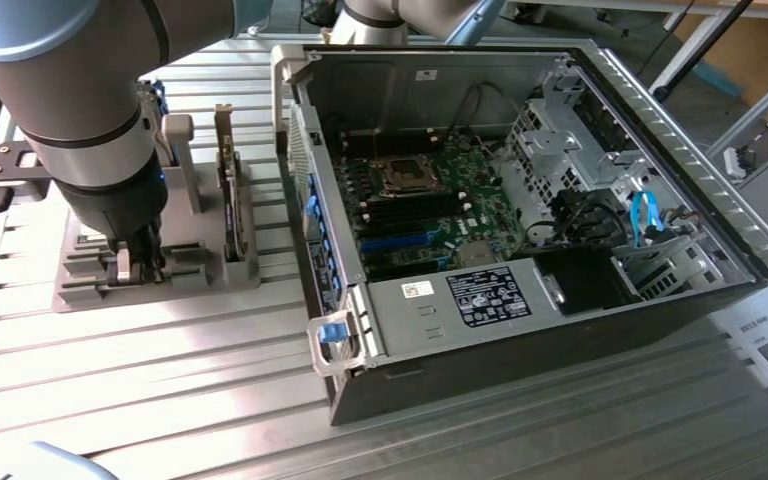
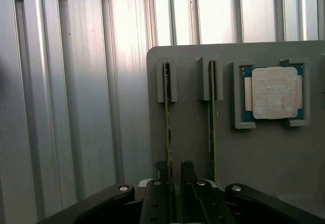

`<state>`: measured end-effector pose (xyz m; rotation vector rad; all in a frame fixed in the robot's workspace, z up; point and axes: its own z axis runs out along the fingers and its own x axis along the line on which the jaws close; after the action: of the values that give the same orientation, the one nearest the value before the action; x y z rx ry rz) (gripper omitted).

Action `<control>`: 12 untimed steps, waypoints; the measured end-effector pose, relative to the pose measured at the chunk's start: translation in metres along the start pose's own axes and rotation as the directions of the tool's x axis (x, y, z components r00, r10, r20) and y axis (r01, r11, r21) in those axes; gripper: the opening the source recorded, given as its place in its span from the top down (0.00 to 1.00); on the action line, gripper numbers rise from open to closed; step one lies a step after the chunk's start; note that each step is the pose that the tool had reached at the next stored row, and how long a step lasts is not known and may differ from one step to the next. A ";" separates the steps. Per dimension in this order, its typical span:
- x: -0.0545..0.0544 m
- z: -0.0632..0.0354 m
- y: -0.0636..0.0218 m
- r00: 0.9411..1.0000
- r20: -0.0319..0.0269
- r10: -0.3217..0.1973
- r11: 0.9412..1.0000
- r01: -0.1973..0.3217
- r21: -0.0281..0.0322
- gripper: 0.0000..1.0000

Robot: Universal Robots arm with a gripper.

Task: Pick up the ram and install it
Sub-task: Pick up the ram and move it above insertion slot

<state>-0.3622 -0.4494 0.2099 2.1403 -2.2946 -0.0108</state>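
Standing in grey holder — ram, processor.

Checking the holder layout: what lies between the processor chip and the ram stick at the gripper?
A second ram stick, standing on edge; the wrist view shows it.

Ribbed silver alu table w/ glare stripes – grey plastic holder, thin green ram stick, silver-on-green square processor chip, black claw.
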 end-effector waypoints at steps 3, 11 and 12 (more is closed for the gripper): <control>0.000 0.0000 0.0000 1.000 0.000 0.000 1.000 0.000 0.000 0.76; 0.000 0.0000 0.0000 1.000 0.000 0.000 1.000 0.000 0.000 0.88; 0.000 0.0000 0.0000 1.000 0.000 0.000 1.000 0.000 0.000 0.88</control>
<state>-0.3622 -0.4494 0.2098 2.1403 -2.2946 -0.0107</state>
